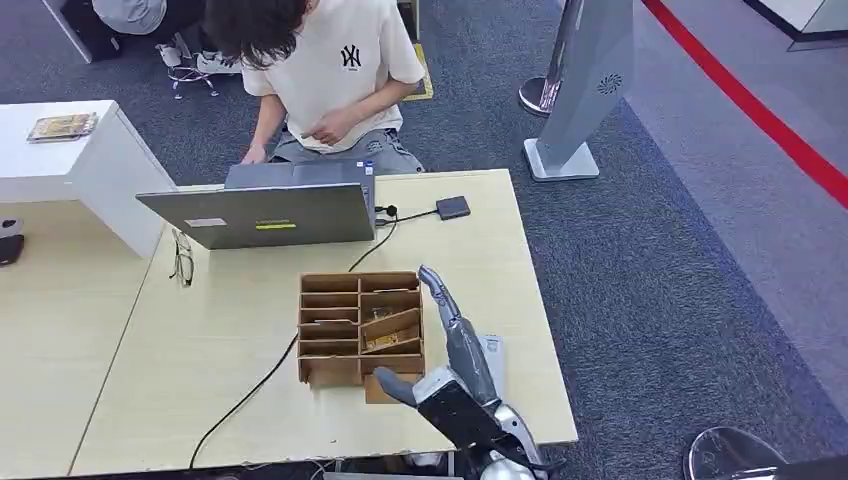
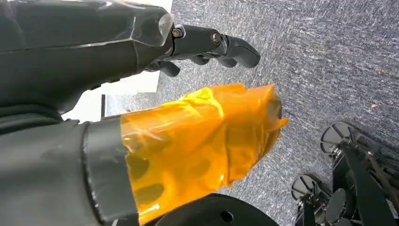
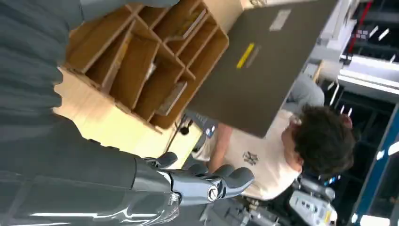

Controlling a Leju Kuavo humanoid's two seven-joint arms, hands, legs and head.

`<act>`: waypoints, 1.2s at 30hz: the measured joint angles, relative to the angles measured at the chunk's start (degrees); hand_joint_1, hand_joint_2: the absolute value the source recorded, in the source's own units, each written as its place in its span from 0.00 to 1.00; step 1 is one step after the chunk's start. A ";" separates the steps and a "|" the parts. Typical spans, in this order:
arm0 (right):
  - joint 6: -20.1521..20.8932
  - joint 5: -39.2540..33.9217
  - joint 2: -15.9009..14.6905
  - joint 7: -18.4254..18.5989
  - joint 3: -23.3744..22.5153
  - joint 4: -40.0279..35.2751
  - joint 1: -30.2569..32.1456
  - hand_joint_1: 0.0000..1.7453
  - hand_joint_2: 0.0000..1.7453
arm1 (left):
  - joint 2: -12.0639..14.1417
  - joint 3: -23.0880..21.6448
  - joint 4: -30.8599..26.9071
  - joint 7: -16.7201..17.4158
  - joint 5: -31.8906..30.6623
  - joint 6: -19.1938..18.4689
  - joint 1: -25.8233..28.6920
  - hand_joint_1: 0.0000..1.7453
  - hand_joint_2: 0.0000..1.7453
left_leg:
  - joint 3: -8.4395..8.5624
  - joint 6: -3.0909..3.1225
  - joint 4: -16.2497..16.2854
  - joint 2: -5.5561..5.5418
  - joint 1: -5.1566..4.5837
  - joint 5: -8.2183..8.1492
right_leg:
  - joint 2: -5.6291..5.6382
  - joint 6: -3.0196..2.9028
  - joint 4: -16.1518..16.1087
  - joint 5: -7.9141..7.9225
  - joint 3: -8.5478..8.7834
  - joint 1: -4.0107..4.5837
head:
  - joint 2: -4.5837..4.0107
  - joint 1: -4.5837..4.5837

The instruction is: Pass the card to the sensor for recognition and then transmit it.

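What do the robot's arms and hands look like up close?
The right hand has a grey ribbed cover, dark slim fingers and a thick grey thumb, on a black wrist and silver arm. The left hand has glossy dark casing, black fingers with small metal screws, and a thumb wrapped in translucent orange film.

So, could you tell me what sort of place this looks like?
Probably an office or exhibition-hall test area: grey carpet with a red barrier belt, a light wooden table holding a laptop and a cardboard sorting box, and a freestanding kiosk stand.
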 joint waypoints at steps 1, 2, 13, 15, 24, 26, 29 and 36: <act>0.31 0.13 -0.27 0.29 0.66 0.00 -0.10 0.00 1.00 | 0.07 0.00 0.15 0.00 -0.07 0.09 -0.01 0.00 0.00 | 0.00 0.00 0.00 0.00 0.00 0.00 | 0.00 0.00 0.00 0.00 0.00 0.00 | 0.00 -0.02; 0.42 0.65 -0.46 0.55 1.36 0.04 -0.22 0.00 1.00 | 0.09 0.00 0.31 0.00 -0.07 0.11 -0.01 0.00 0.00 | 0.00 0.00 0.00 0.00 0.00 0.00 | 0.00 0.00 0.00 0.00 0.00 0.00 | 0.00 -0.02; -0.76 8.61 -1.60 4.42 5.84 1.07 -1.99 0.14 1.00 | 0.63 0.00 1.64 0.22 -0.31 0.79 -0.04 0.00 0.00 | 0.01 0.00 0.00 0.00 0.00 0.00 | 0.00 0.00 0.00 0.00 0.01 0.00 | 0.00 -0.02; -1.38 10.36 -1.64 5.21 6.02 1.29 -2.13 0.76 1.00 | 0.72 0.00 1.75 0.28 -0.37 0.85 -0.06 0.00 0.00 | 0.00 0.00 0.00 0.00 0.00 0.00 | -0.01 0.00 0.00 0.00 0.01 0.00 | 0.00 0.00; -4.50 21.36 -1.66 10.87 6.45 2.84 -2.78 0.42 1.00 | 1.18 0.00 2.14 0.52 -0.70 1.14 -0.07 0.00 0.00 | 0.00 0.00 0.00 0.00 0.00 0.00 | 0.00 0.00 0.00 0.00 0.01 0.00 | 0.00 0.00; -4.94 24.39 -1.66 12.28 6.43 3.21 -2.95 0.26 1.00 | 1.33 0.00 2.12 0.59 -0.83 1.14 -0.06 0.00 0.00 | 0.00 0.00 0.00 0.00 0.00 0.00 | 0.00 0.00 0.00 0.00 0.01 0.00 | 0.00 0.00; -5.07 25.42 -1.66 13.07 6.43 3.63 -3.20 0.08 1.00 | 1.49 0.00 2.14 0.66 -1.05 1.14 -0.06 0.00 0.00 | 0.01 0.00 0.00 0.00 0.00 0.00 | -0.01 0.00 0.00 0.00 0.01 0.00 | 0.00 0.00; -4.07 39.31 -1.27 19.04 6.41 5.05 -5.25 0.30 1.00 | 1.99 -0.04 2.12 0.98 -2.45 0.64 -0.05 0.00 0.00 | 0.01 0.00 0.00 0.00 0.00 0.01 | 0.00 0.00 0.00 0.00 0.01 0.00 | 0.00 0.00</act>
